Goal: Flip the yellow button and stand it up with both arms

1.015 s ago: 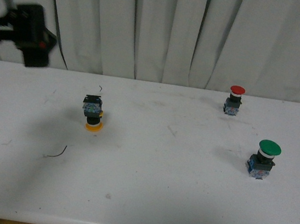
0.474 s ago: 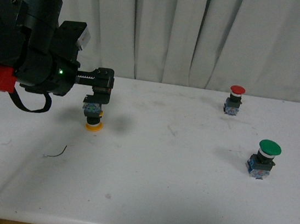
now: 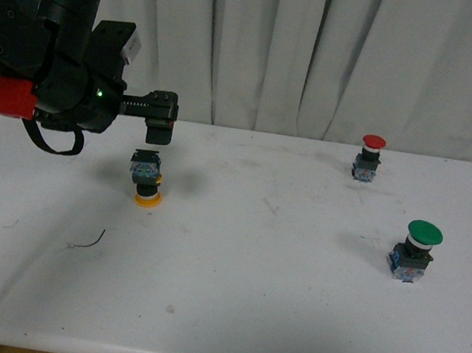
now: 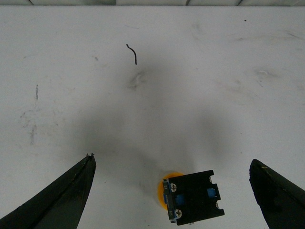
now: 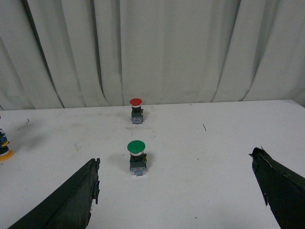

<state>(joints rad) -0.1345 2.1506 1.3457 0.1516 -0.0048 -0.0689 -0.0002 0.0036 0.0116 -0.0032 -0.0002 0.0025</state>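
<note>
Left end effector (image 4: pixel 171 161) spread above yellow button (image 4: pixel 193 196), cap down

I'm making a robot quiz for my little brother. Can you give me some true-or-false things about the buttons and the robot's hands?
1. The yellow button is upside down, with its cap on the table. True.
2. The left hand is squeezing the yellow button. False: it is open and not touching it.
3. The green button lies on its side. False: it stands upright, cap on top.
4. The red button stands upright. True.
5. The right hand is open and holds nothing. True.
</note>
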